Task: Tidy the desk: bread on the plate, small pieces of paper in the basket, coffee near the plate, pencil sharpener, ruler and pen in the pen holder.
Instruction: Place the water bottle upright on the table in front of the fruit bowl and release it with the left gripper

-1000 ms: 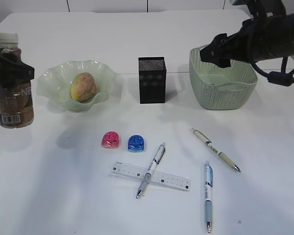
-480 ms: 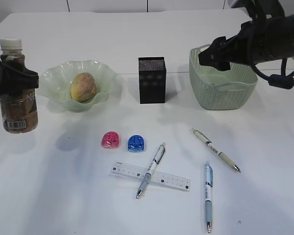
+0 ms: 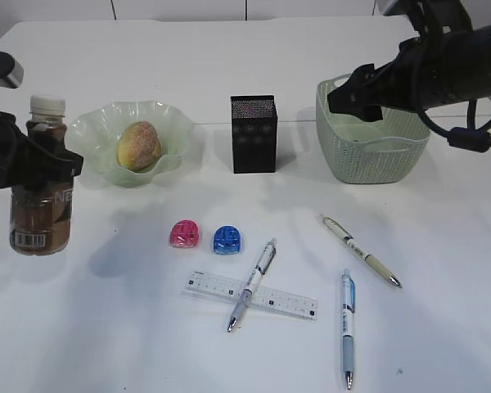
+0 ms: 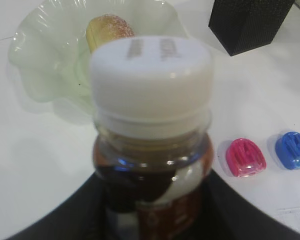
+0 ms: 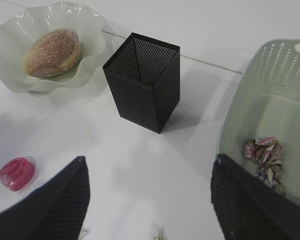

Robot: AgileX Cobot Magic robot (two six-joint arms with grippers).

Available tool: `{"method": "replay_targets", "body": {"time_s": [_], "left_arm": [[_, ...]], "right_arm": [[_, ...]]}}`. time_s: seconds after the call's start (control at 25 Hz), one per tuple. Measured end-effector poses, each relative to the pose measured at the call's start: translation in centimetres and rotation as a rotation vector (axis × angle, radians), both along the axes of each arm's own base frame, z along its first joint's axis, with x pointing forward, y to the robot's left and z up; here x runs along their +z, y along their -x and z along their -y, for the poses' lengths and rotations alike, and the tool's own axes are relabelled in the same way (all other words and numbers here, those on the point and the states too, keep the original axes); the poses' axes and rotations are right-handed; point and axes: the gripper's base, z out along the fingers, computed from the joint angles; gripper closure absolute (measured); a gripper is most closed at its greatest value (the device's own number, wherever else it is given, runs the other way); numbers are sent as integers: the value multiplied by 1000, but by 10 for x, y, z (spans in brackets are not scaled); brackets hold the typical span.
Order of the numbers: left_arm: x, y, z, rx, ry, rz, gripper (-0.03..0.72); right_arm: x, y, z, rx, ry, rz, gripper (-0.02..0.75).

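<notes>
Left claw (image 3: 34, 168) grips coffee bottle (image 3: 41, 196); only R wrist cam shows crumpled paper (image 5: 264, 154).

A robot test bench dressed up as an office desk.

A bare white table (image 3: 229, 74) carries desk props in tidy spacing: pens (image 3: 347, 326), a clear ruler (image 3: 254, 295), two sharpeners (image 3: 227, 239), a mesh pen holder (image 3: 254, 133), while black robot arms (image 3: 450, 65) reach in from both sides.

White table (image 3: 106, 327): plate (image 3: 90, 131), pen holder (image 3: 254, 135), basket (image 3: 376, 155), sharpeners (image 3: 185, 234), ruler (image 3: 213, 286), pens (image 3: 347, 327).
</notes>
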Motion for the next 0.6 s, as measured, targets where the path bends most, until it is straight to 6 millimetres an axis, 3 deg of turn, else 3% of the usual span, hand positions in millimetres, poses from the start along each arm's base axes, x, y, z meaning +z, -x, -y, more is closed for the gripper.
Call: {"method": "replay_targets", "body": {"time_s": [0.24, 0.6], "left_arm": [[-1, 1, 1, -6, 10, -16, 381], [-3, 3, 0, -137, -160, 4, 381]], "right_arm": [[0, 0, 0, 3, 2, -1, 152], [-1, 0, 0, 5, 3, -4, 152]]}}
